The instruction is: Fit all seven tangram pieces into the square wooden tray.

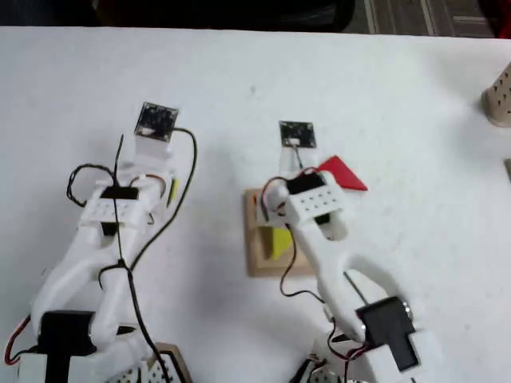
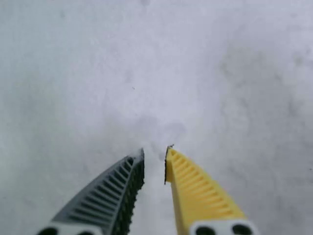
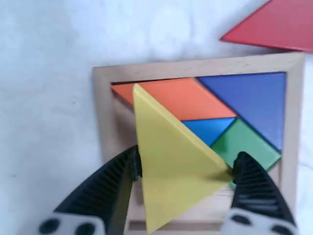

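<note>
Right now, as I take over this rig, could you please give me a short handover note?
Left hand: nearly closed, empty, over the bare white table.
Right hand: shut on the yellow wooden triangle, held tilted over the square wooden tray.
Done: the orange piece, large blue triangle, small light-blue triangle and green piece lie in the tray.
Left: seat the yellow triangle flat. The red wooden triangle lies on the table outside the tray; fit it and whatever else remains.
</note>
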You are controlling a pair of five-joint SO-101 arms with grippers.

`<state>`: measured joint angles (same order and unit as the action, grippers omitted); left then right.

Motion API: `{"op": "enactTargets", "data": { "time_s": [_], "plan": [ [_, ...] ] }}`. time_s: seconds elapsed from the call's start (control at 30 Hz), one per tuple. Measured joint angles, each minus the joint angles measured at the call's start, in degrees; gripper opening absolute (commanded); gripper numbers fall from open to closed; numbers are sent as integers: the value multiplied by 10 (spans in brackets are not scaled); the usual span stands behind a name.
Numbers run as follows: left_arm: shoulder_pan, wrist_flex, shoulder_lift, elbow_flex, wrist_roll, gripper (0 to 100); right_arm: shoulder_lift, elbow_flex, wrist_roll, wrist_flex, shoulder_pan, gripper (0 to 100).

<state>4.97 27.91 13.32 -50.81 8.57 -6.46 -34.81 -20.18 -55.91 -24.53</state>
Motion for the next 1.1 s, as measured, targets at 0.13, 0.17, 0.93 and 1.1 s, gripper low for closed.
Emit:
{"op": "enactTargets", "data": {
  "time_s": [0.13, 0.17, 0.93, 1.1],
  "plan": [
    [0, 0, 0, 0, 0, 110, 29, 14, -43, 4, -28, 381],
    [0, 0, 0, 0, 0, 110, 39, 15, -49, 5, -32, 413],
    [0, 0, 0, 0, 0, 106, -48, -8, 169, -83, 31, 428],
    [0, 0, 0, 0, 0, 106, -74, -7, 182, -68, 65, 149]
  ]
}}
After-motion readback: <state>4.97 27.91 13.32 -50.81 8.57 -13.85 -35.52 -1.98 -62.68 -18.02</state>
